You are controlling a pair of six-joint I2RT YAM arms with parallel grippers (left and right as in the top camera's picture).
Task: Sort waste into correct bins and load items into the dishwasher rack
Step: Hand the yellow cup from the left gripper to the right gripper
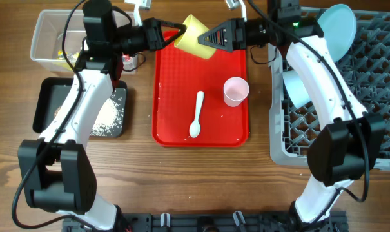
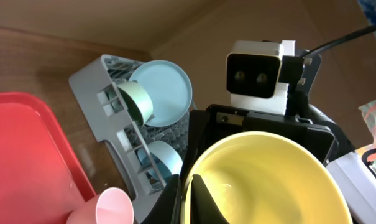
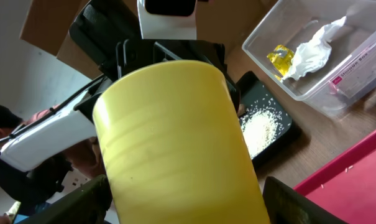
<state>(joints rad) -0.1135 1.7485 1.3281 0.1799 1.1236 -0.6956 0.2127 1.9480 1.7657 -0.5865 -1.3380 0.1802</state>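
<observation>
**Handover of yellow cup above the tray, rack half loaded**

Left gripper [image 1: 175, 33] is pinching the wall of the round yellow plastic cup [image 1: 196, 35], one finger inside the rim as its wrist view shows. Right gripper [image 1: 211, 37] faces it, its jaws spread to either side of the cup's body and, as far as the right wrist view tells, not yet pressed on it. The cup hangs on its side in the air over the far edge of the flat red serving tray [image 1: 175, 109].

On that tray are one small pink cup [image 1: 236, 90], upright, and one white plastic spoon [image 1: 196, 116], plus a few white specks.

To the right, the large grey pegged dishwasher rack [image 1: 375, 77] holds one round light-blue plate [image 1: 336, 26] on edge and two light-blue bowls [image 2: 138, 102] [image 2: 166, 160].

To the left, the clear plastic rectangular tub [image 1: 35, 48] holds one yellow crinkled wrapper [image 3: 279, 59] and one crumpled white tissue [image 3: 315, 46]. The shallow black rectangular tray [image 1: 49, 103] holds a heap of white rice grains [image 1: 107, 116].

By my reading, the waste is mostly sorted. Three of six items are racked; both cups and the spoon remain.
</observation>
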